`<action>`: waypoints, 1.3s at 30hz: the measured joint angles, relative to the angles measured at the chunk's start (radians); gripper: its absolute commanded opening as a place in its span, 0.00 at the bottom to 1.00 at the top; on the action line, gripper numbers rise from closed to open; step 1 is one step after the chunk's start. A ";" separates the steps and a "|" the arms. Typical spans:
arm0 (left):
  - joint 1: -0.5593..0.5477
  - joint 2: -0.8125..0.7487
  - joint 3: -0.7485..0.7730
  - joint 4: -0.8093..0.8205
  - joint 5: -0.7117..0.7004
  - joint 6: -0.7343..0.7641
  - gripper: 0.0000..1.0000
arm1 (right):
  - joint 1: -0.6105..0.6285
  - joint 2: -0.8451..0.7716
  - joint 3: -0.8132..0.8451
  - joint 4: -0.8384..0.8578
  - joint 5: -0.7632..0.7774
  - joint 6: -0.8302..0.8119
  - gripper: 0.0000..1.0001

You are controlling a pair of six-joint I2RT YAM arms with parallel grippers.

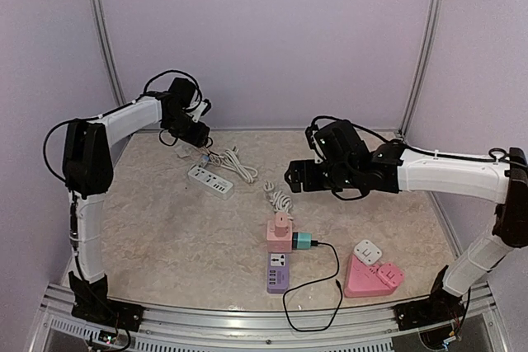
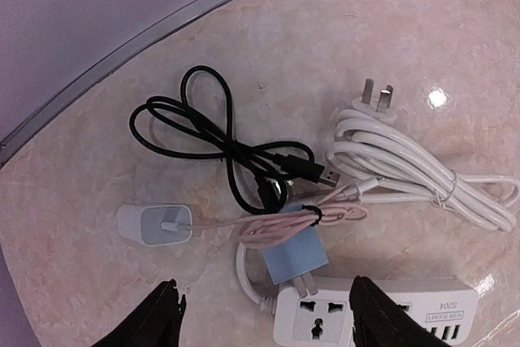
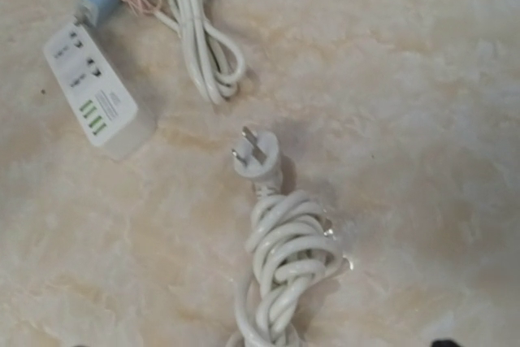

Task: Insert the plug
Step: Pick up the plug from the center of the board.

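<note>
Beige marbled table (image 1: 165, 237), plain lilac walls (image 1: 264, 39), metal corner posts (image 1: 103, 39). Blue plug (image 2: 294, 253) lying against end of white power strip (image 2: 390, 314), prongs at its edge. Left fingers (image 2: 158, 318) spread, hovering either side of that end of strip. Right fingers (image 1: 295, 177) spread, empty, well right of strip, above coiled white cord (image 3: 284, 258).

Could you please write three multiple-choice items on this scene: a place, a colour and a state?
1. The white power strip lies: A) back left, by the left hand B) front right C) on the purple strip
2. The tied cable on the blue charger is: A) black B) green C) pink
3. The plug of the coiled white cord is: A) in a socket B) loose, prongs bare C) gripped
Answers: 1 A, seen from the top; 2 C, pink loops in the left wrist view; 3 B, lying free in the right wrist view.
</note>
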 measured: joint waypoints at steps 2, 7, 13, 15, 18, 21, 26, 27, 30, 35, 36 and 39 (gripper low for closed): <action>0.000 0.058 0.022 0.014 -0.006 -0.016 0.55 | 0.001 0.010 0.003 -0.006 0.004 0.004 0.89; 0.000 0.158 0.025 0.021 -0.052 -0.025 0.53 | 0.002 0.013 0.004 -0.007 0.014 0.006 0.90; -0.007 0.156 -0.029 0.055 -0.079 -0.028 0.53 | 0.002 0.040 0.006 -0.007 0.019 -0.013 0.91; -0.013 0.158 -0.031 0.058 -0.091 -0.026 0.53 | 0.002 0.050 0.008 -0.007 0.019 -0.021 0.91; -0.016 0.172 -0.002 0.050 -0.101 -0.020 0.54 | 0.002 0.061 0.010 -0.008 0.018 -0.033 0.92; -0.019 0.218 0.076 0.030 -0.101 -0.010 0.55 | 0.002 0.061 0.010 -0.007 0.018 -0.038 0.92; -0.023 0.262 0.109 -0.007 -0.100 0.003 0.56 | 0.003 0.059 -0.003 0.000 0.021 -0.039 0.92; -0.025 0.269 0.109 -0.020 -0.099 0.004 0.56 | 0.003 0.059 -0.007 0.000 0.022 -0.039 0.92; -0.028 0.277 0.109 -0.049 -0.100 0.009 0.55 | 0.003 0.059 -0.018 0.000 0.022 -0.039 0.92; -0.032 0.277 0.109 -0.070 -0.104 0.019 0.22 | 0.003 0.059 -0.019 0.006 0.021 -0.048 0.92; -0.033 0.277 0.109 -0.074 -0.109 0.028 0.14 | 0.003 0.059 -0.019 0.007 0.021 -0.051 0.92; -0.037 0.277 0.109 -0.081 -0.119 0.041 0.00 | 0.003 0.059 -0.019 0.007 0.021 -0.058 0.92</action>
